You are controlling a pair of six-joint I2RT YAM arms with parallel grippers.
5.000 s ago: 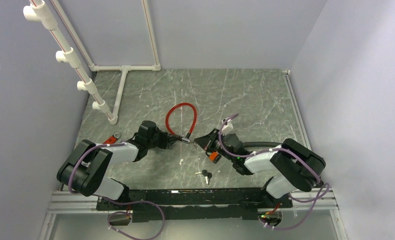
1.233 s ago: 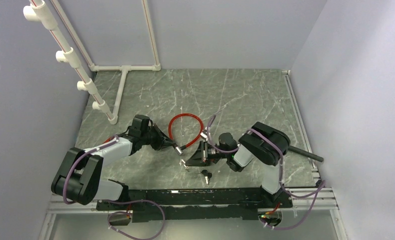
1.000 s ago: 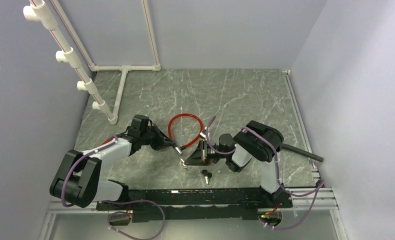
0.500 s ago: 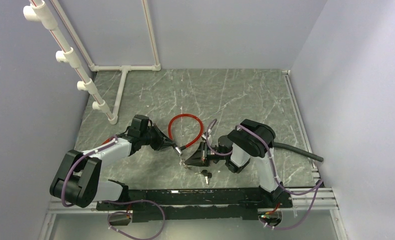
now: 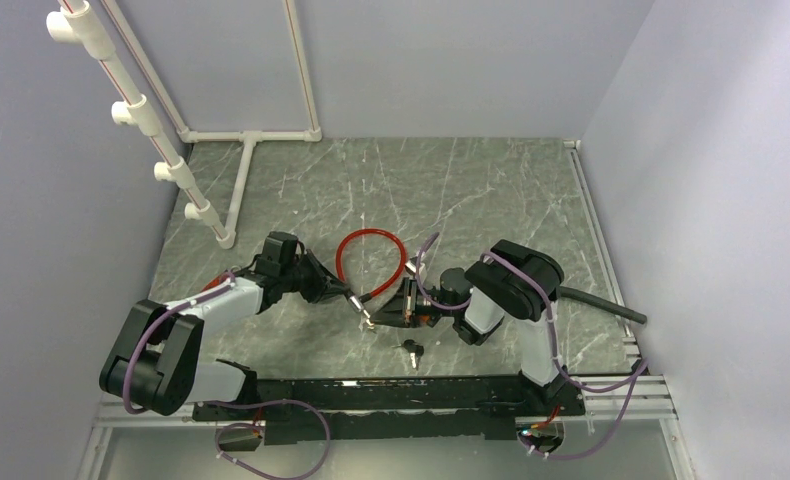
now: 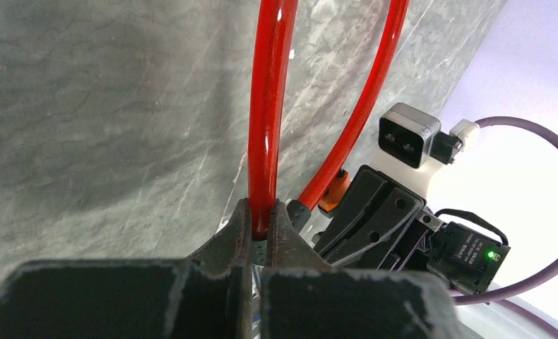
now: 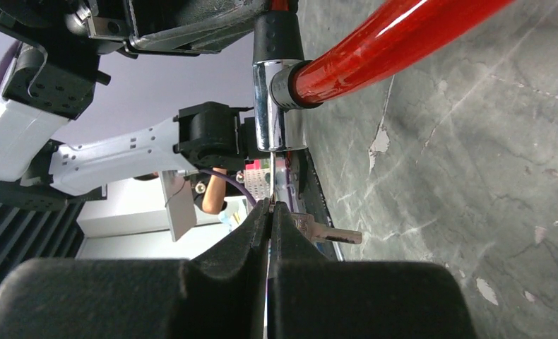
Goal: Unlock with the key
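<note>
Standing at the far left of the marble-patterned table [image 5: 491,200], a white pipe frame [image 5: 136,110] is seen, well apart from both arms. The left gripper [image 6: 260,224] is clamped tight on the red cable [image 6: 265,106] of the lock, which is pinched close to one end, and the cable's loop is spread beyond the fingers toward the far side. Just right of that grip, the chrome lock barrel [image 7: 279,106] is found at the cable's end, between the two grippers and near the front middle of the table. The right gripper [image 7: 270,208] is pressed closed beneath the barrel, with the thin blade of the key [image 7: 270,198] nipped between its fingertips and lined up with the barrel. Whether the blade is seated inside cannot be told. A spare key [image 5: 412,349] with a black head is seen lying on the table, nearer the bases.
</note>
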